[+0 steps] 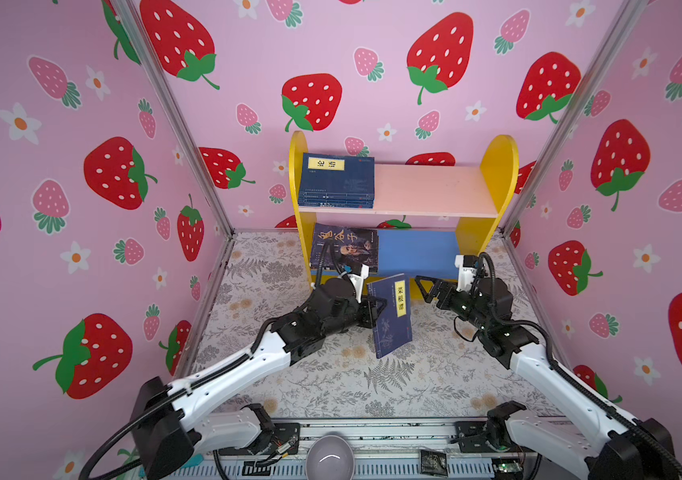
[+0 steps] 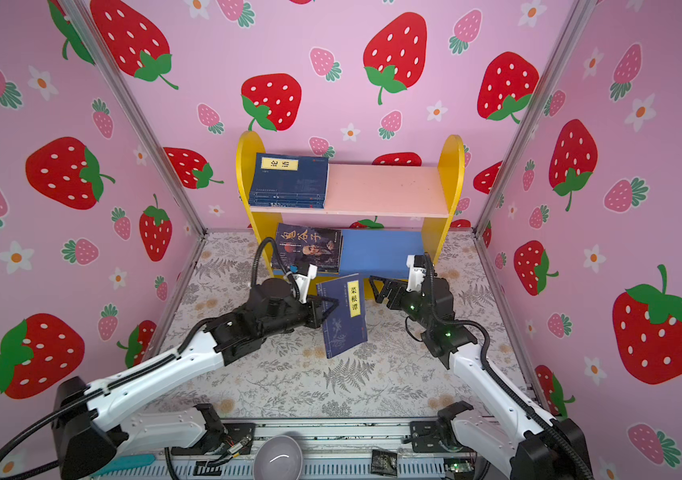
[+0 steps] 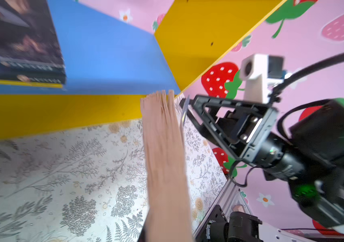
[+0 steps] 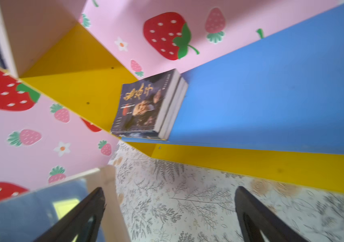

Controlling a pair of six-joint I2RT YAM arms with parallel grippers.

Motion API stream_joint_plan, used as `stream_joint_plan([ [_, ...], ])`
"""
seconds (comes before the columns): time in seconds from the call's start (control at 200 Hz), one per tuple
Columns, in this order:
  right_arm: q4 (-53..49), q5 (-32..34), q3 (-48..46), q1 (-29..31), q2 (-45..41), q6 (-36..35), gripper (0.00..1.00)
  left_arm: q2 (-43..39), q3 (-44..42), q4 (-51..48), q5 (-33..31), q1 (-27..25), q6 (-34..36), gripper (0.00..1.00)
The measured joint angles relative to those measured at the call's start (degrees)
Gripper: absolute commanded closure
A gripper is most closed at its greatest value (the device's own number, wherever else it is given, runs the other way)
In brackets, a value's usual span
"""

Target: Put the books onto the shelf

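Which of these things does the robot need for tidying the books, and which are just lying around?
For the job:
- navy book, pinched in the left gripper
- right gripper, open
- shelf
- navy stack on its pink board
- portrait-cover stack on its blue board

Just lying about:
- grey bowl
- black packet

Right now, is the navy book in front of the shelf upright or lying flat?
Upright, slightly tilted: the book shows its cover sideways, with the left hand shut on one long edge.
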Motion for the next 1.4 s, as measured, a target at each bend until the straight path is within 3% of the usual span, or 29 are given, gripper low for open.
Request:
stream_joint_plan([
  [0.255,15.76,-9.62,-4.79,5.92,0.98,9.03,0.00,-12.11,-6.16,3.98,-3.13,11.47,-7.65,1.00],
  [0.51,30.73,-12.09,-6.40,14.32,8.02,16.44,0.00,-11.47,-8.63,12.76,-6.10,12.46,-16.41,1.00],
  [0.755,36.92,-12.11,-6.01,15.74,15.67,21.33,0.03,-7.61,-11.72,23.89,-8.09,12.55,-21.70,1.00],
  [0.955,43.87,-12.70,-2.12,15.91,20.26,24.81,0.33,-4.28,-12.11,30.21,-6.97,12.57,-23.82,1.00],
  [1.12,53.07,-13.14,-0.46,16.02,25.90,29.44,0.48,-2.64,-12.31,34.12,-5.88,12.57,-24.87,1.00],
  [1.17,55.80,-13.05,-0.33,16.04,27.87,30.88,0.58,-2.08,-12.44,35.21,-5.53,12.57,-25.16,1.00],
  [1.355,62.20,-13.07,0.00,16.04,31.39,35.52,0.82,-1.18,-12.94,35.32,-5.57,12.92,-25.18,1.00],
  [1.38,62.12,-13.07,0.17,16.04,31.26,35.30,0.83,-1.22,-12.94,35.19,-5.66,12.94,-25.05,0.96],
  [1.395,62.07,-13.05,0.35,16.00,31.26,35.60,0.84,-1.29,-12.94,35.10,-5.73,12.94,-25.03,0.88],
])
